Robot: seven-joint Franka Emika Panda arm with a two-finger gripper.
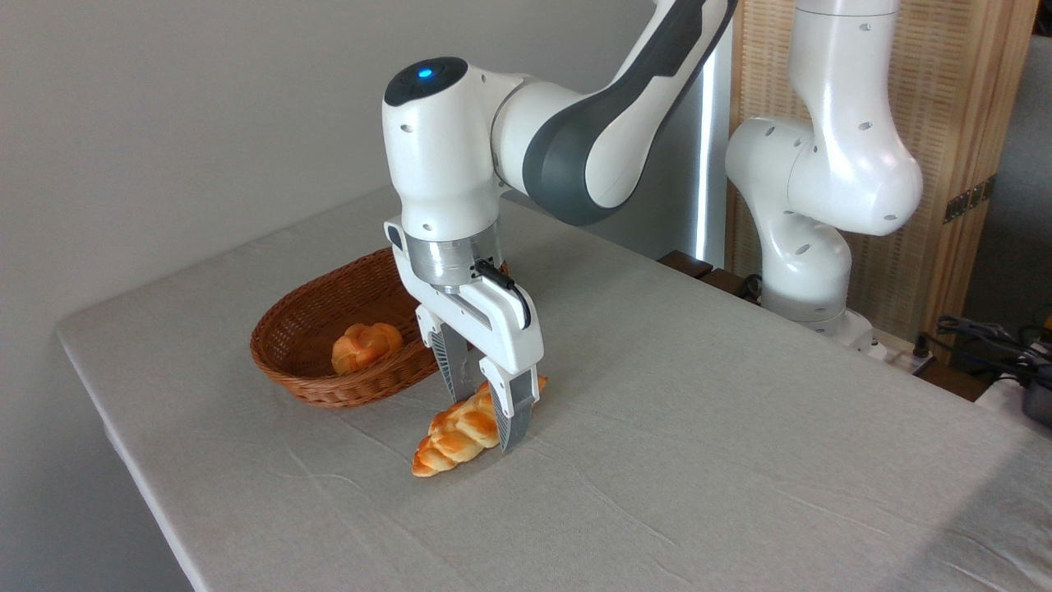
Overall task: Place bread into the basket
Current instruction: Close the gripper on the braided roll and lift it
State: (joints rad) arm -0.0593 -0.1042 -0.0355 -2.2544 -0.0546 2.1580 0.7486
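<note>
The bread, a long braided golden-orange loaf, lies on the grey tablecloth just in front of the basket. The basket is oval brown wicker with low sides. My gripper is lowered over the loaf's right half, pointing down. Its jaws stand open, one finger on the far side of the loaf and one on the near side. The near finger hides part of the loaf's right end. I cannot tell whether the pads touch the loaf, which rests on the table.
A small round orange bun sits inside the basket. The table's left edge runs close to the basket. The robot's base stands at the back right, with cables beyond it.
</note>
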